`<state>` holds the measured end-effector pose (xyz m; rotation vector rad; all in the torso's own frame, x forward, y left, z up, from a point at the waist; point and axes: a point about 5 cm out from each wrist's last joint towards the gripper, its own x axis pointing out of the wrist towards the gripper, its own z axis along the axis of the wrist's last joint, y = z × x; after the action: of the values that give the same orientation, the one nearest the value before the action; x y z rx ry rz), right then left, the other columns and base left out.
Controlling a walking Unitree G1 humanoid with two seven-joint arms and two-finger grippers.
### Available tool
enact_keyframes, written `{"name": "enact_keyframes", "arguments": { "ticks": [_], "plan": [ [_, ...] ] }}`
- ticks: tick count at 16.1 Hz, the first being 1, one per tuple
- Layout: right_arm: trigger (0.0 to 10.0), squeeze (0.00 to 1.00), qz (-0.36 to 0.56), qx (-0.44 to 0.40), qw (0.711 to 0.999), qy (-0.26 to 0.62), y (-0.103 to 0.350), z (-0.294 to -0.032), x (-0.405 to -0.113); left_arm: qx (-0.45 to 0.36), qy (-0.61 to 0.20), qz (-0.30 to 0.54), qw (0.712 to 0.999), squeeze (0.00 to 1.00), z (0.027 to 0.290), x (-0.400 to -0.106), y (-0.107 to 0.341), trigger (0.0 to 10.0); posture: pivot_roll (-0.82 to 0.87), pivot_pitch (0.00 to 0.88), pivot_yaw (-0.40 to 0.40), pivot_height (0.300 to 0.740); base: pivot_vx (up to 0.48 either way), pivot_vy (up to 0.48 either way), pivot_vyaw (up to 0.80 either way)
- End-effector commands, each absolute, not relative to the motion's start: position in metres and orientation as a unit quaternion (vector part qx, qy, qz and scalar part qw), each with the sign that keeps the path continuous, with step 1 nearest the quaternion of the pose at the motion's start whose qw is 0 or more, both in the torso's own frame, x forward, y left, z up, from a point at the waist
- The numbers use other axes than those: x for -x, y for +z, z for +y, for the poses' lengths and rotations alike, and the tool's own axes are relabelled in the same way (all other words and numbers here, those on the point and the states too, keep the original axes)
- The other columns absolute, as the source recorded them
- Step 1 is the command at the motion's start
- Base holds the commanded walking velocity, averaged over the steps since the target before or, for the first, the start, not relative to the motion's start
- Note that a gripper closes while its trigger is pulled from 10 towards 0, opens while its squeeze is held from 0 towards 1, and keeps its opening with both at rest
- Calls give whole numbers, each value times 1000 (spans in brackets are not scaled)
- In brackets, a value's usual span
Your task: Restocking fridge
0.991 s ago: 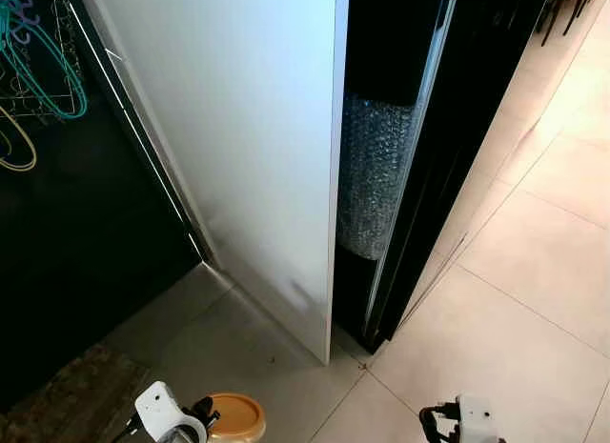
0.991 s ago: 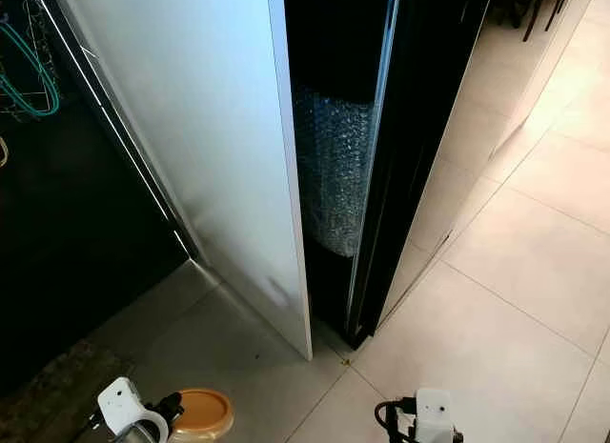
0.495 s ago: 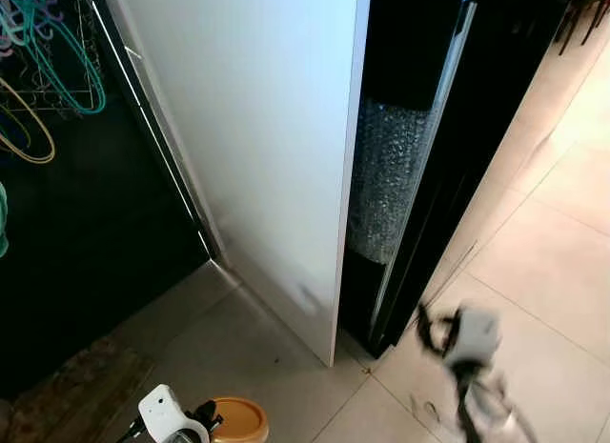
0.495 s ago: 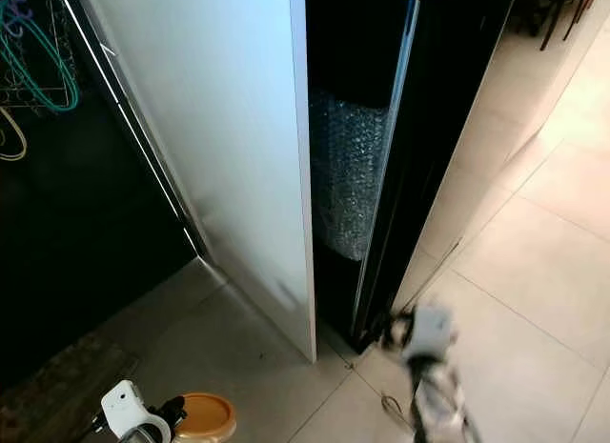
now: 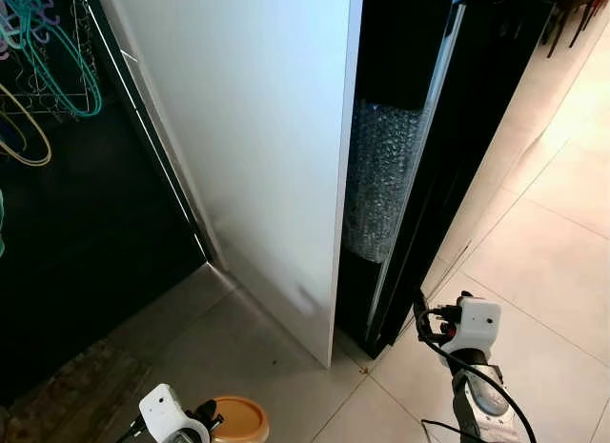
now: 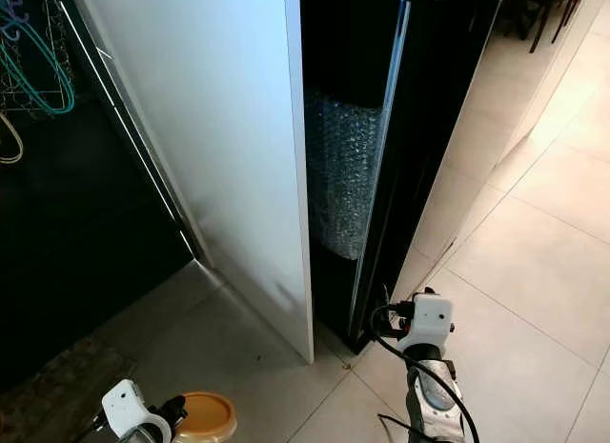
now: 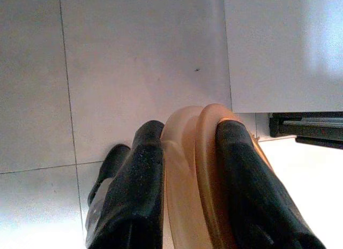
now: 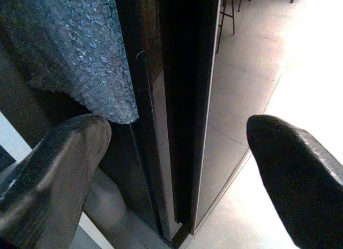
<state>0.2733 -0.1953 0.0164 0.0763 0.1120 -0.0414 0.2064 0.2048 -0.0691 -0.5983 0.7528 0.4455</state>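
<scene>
A tall black fridge door (image 5: pixel 448 157) stands edge-on beside a white side panel (image 5: pixel 257 129). Bubble wrap (image 5: pixel 381 176) fills the dark gap between them. My right gripper (image 8: pixel 177 142) is open, and its fingers (image 8: pixel 59 152) straddle the door's lower edge in the right wrist view. Its white wrist (image 5: pixel 469 324) hovers just right of the door's foot. Low at the left, my left gripper (image 7: pixel 187 168) is shut on a round clear tub with an orange-tan lid, which hangs above the floor (image 5: pixel 238 419).
Pale floor tiles (image 5: pixel 543 262) spread open to the right. Coloured hangers on a wire rack (image 5: pixel 48 62) hang at the upper left over a dark recess. A brown mat (image 5: pixel 67 395) lies at the lower left. Chair legs (image 5: pixel 572 5) stand at the far right.
My right arm has risen from the picture's bottom edge to the foot of the black door. The left arm and its tub have stayed put. The camera shifted slightly.
</scene>
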Motion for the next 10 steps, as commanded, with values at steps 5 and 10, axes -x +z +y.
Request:
{"name": "enact_keyframes", "arguments": {
  "ticks": [5, 10],
  "plan": [
    [10000, 0, 93, -48, 994, -44, 6, -200, -267, 271, 207, 371, 864, 0, 208, -202, -71, 10000, -108, 85, 44, 740, 0, 286, -260],
    [10000, 0, 94, -46, 994, -43, 8, -199, -271, 272, 208, 372, 863, 0, 208, -201, -72, 10000, -107, 86, 44, 740, 0, 0, -800]
  ]
}}
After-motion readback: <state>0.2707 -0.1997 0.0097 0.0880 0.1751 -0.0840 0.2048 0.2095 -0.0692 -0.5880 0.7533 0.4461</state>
